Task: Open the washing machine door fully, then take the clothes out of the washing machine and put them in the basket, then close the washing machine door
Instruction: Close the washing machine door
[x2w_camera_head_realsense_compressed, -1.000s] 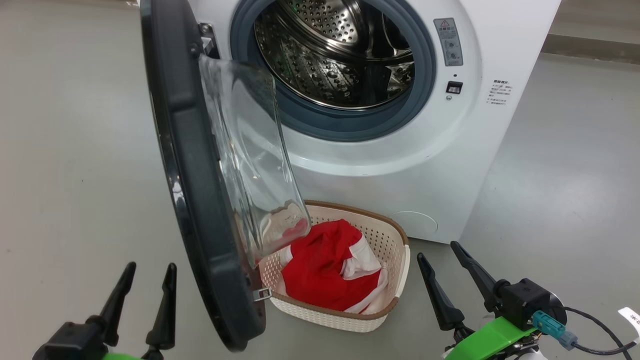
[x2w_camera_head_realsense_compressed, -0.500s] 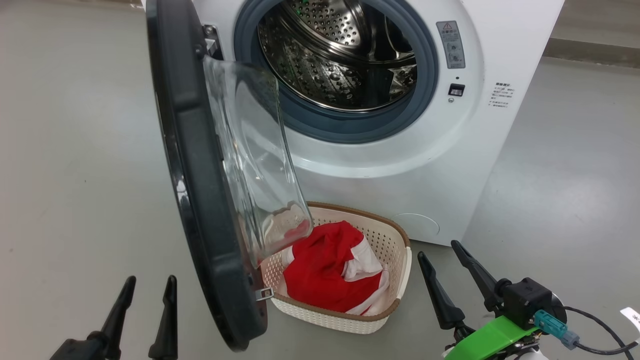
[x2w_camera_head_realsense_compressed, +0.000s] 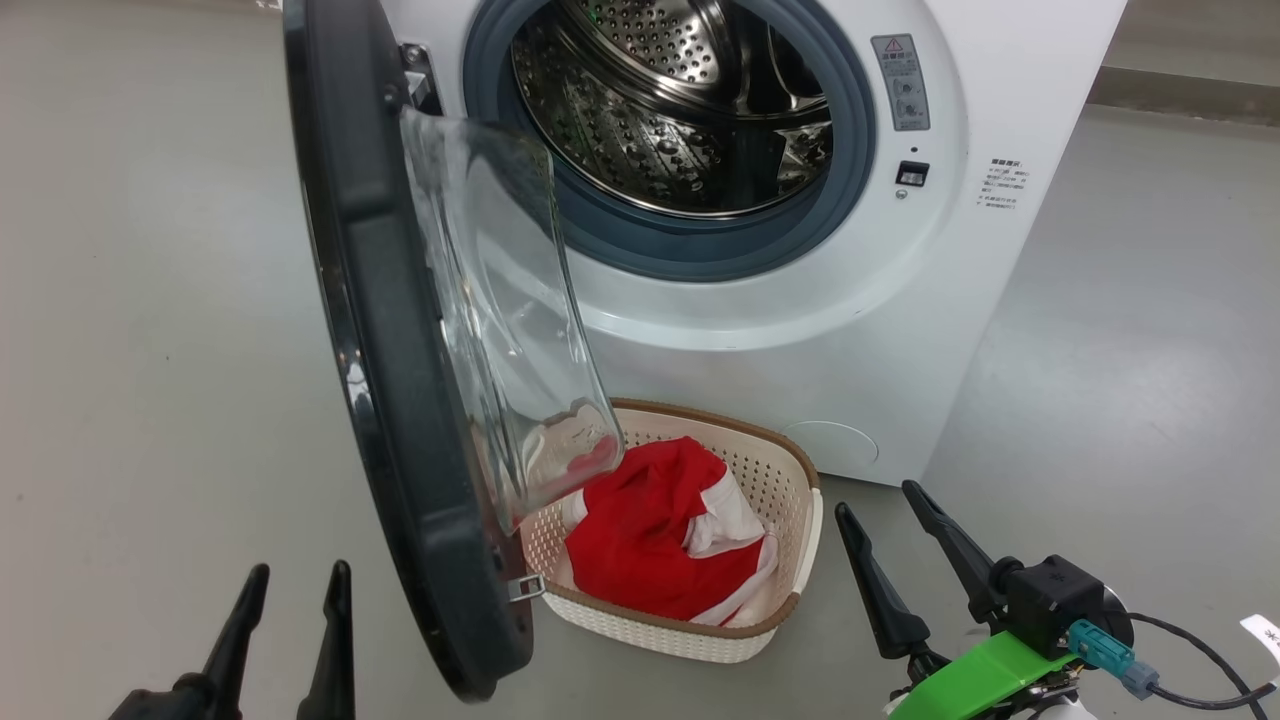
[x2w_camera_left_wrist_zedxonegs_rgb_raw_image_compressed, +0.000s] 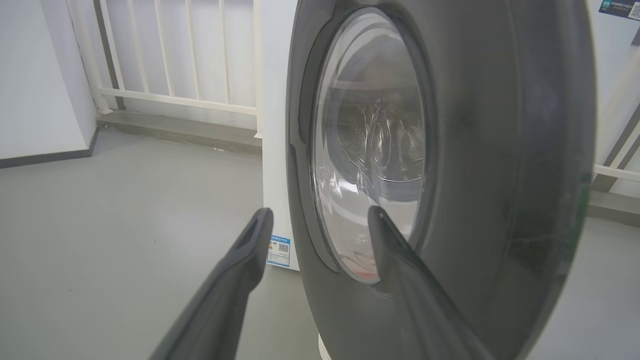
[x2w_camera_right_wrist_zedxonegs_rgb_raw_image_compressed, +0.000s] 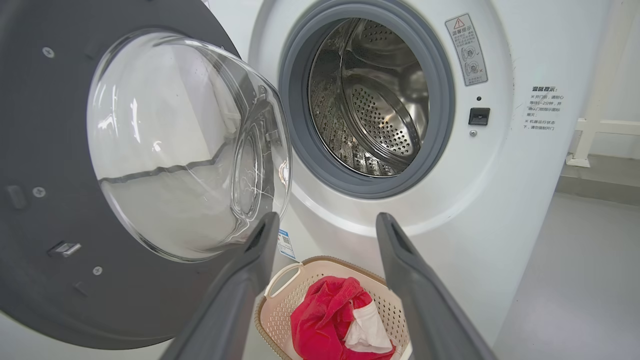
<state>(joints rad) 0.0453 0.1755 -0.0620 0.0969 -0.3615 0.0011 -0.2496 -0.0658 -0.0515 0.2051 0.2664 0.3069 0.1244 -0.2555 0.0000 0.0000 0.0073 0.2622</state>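
Observation:
The washing machine (x2w_camera_head_realsense_compressed: 800, 330) (x2w_camera_right_wrist_zedxonegs_rgb_raw_image_compressed: 500, 200) stands ahead with its steel drum (x2w_camera_head_realsense_compressed: 680, 100) (x2w_camera_right_wrist_zedxonegs_rgb_raw_image_compressed: 375, 100) showing no clothes. The washing machine door (x2w_camera_head_realsense_compressed: 400, 400) (x2w_camera_left_wrist_zedxonegs_rgb_raw_image_compressed: 475, 175) (x2w_camera_right_wrist_zedxonegs_rgb_raw_image_compressed: 50, 200) hangs wide open, swung out toward me, its glass bowl (x2w_camera_head_realsense_compressed: 500, 320) (x2w_camera_right_wrist_zedxonegs_rgb_raw_image_compressed: 185, 145) facing the drum. Red clothes (x2w_camera_head_realsense_compressed: 650, 540) (x2w_camera_right_wrist_zedxonegs_rgb_raw_image_compressed: 325, 325) with white trim lie in the basket (x2w_camera_head_realsense_compressed: 780, 480) (x2w_camera_right_wrist_zedxonegs_rgb_raw_image_compressed: 280, 305) on the floor below the door opening. My left gripper (x2w_camera_head_realsense_compressed: 295, 575) (x2w_camera_left_wrist_zedxonegs_rgb_raw_image_compressed: 320, 217) is open just outside the door's outer face. My right gripper (x2w_camera_head_realsense_compressed: 875, 500) (x2w_camera_right_wrist_zedxonegs_rgb_raw_image_compressed: 325, 222) is open, right of the basket.
Grey floor (x2w_camera_head_realsense_compressed: 150, 350) spreads to both sides of the machine. A white railing (x2w_camera_left_wrist_zedxonegs_rgb_raw_image_compressed: 175, 60) and wall stand behind the washer on its left. A cable (x2w_camera_head_realsense_compressed: 1190, 650) trails from my right wrist.
My left gripper has dropped lower in the head view. The head view shifted slightly; the door, basket and right gripper keep their places.

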